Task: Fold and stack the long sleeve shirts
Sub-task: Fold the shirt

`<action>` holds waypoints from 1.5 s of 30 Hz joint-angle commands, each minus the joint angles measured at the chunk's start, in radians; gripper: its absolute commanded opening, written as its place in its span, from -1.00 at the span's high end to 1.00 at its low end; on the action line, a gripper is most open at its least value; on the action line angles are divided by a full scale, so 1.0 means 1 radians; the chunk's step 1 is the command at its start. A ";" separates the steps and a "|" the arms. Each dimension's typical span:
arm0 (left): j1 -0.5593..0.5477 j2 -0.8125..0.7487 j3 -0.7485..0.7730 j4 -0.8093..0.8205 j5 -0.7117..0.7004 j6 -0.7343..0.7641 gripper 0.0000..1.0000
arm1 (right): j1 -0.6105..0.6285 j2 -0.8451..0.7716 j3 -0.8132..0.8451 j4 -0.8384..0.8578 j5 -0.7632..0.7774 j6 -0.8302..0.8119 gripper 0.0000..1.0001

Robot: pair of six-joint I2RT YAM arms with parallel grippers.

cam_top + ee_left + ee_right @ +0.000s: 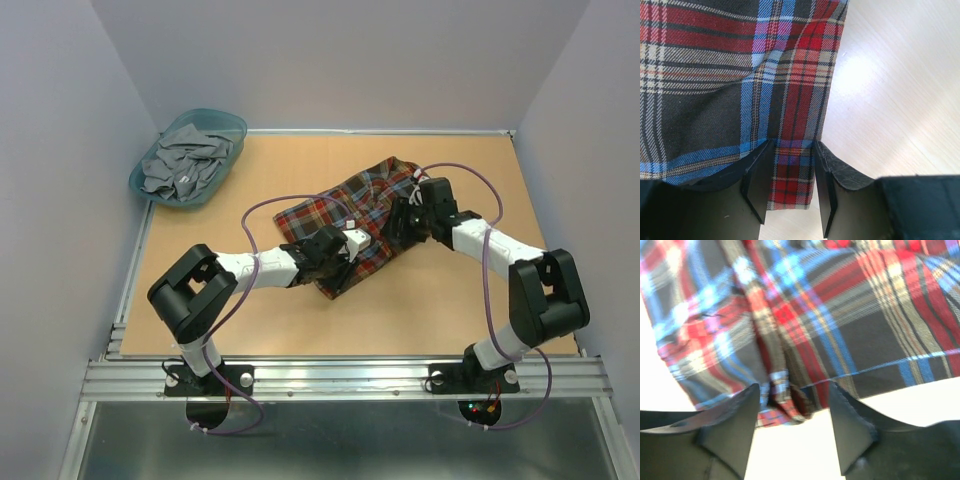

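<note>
The long sleeve shirt (340, 210) is a red, brown, navy and yellow plaid flannel, lying partly folded on the middle of the wooden table. My left gripper (362, 243) sits at its near corner. In the left wrist view the left gripper (793, 150) is partly closed, and its fingers straddle a flat corner strip of the shirt (715, 75). My right gripper (398, 222) is at the shirt's right side. In the right wrist view the right gripper (794, 390) is wide open, with a bunched fold of the shirt's (865, 315) edge between its fingers.
A teal plastic basket (232, 122) holding crumpled grey clothes (185, 160) stands at the far left corner. Bare table (480, 180) lies to the right of the shirt and in front of it. Grey walls close in the left, right and back sides.
</note>
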State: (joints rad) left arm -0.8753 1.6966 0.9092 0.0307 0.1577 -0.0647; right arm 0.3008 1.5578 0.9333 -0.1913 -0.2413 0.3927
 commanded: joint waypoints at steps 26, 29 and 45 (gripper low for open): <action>-0.008 -0.067 -0.069 -0.130 0.085 -0.055 0.02 | 0.061 0.061 -0.082 -0.025 0.267 0.006 0.42; -0.007 -0.112 -0.053 -0.132 0.069 -0.070 -0.08 | 0.063 0.006 -0.035 -0.059 0.254 -0.023 0.23; 0.441 -0.509 -0.176 -0.035 0.031 -0.483 -0.79 | 0.420 -0.183 0.018 -0.143 0.375 -0.156 -0.43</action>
State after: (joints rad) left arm -0.5274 1.2331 0.7994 -0.0246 0.2028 -0.4004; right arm 0.6266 1.3861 0.8970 -0.3107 0.0761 0.2642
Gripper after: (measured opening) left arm 0.891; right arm 0.715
